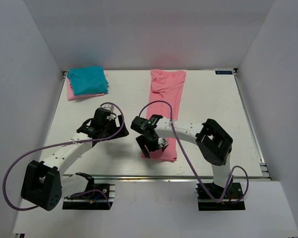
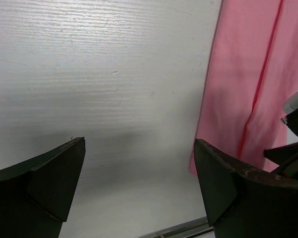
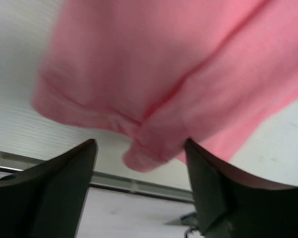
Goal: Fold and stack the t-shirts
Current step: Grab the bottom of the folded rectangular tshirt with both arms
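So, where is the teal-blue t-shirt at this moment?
In the top external view, the teal-blue t-shirt lies folded at the far left corner of the table, on top of the pale pink t-shirt.

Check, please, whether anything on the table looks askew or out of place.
Nothing is spilled or damaged. The teal t-shirt sits slightly off-square on the pale pink t-shirt, leaving pink edges showing. The near hem of the salmon-pink t-shirt looks bunched beside the open right end effector.
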Robot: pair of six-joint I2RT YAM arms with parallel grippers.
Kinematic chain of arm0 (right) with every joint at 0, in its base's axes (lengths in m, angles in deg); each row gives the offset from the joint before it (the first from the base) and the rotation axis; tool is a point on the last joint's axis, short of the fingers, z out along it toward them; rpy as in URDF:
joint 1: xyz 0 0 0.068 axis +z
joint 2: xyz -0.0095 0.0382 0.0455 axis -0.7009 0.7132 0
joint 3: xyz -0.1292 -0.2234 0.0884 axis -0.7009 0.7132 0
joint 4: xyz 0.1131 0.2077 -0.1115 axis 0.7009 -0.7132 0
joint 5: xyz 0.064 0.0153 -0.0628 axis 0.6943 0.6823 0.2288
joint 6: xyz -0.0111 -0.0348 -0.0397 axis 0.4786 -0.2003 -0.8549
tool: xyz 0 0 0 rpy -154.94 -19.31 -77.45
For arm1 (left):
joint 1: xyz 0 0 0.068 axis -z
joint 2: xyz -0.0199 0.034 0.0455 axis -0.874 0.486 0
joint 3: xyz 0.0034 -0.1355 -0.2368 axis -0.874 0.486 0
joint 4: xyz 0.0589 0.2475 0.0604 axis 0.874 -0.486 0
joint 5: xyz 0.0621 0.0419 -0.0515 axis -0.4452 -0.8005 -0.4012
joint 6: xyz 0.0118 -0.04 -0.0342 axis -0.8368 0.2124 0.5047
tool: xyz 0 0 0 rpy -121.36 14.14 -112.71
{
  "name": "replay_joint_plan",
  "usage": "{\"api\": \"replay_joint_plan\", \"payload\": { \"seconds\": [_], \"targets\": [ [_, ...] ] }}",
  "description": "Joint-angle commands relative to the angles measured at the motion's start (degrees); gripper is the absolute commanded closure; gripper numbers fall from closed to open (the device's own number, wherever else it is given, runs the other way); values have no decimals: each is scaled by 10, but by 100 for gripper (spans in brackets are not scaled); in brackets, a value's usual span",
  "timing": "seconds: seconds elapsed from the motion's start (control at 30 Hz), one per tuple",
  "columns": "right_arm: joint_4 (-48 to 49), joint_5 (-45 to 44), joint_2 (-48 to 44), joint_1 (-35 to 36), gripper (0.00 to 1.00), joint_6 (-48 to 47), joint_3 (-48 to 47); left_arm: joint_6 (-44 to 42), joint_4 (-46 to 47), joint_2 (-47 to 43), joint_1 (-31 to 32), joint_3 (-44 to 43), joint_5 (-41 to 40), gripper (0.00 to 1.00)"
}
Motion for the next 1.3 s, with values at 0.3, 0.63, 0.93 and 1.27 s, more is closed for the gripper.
{"api": "replay_joint_plan", "payload": {
  "seconds": [0.3,0.63,0.93,1.27],
  "targets": [
    [258,75,-224,-12,10,-36,169,-10,-1,-10,2,0,13,0],
    [236,2,-395,-95,10,116,363,-64,82,25,32,26,178,0],
    [273,39,-356,-128,22,137,385,-64,101,85,100,26,193,0],
    [307,63,-319,-150,34,123,405,-57,78,178,168,-11,108,24]
  ]
}}
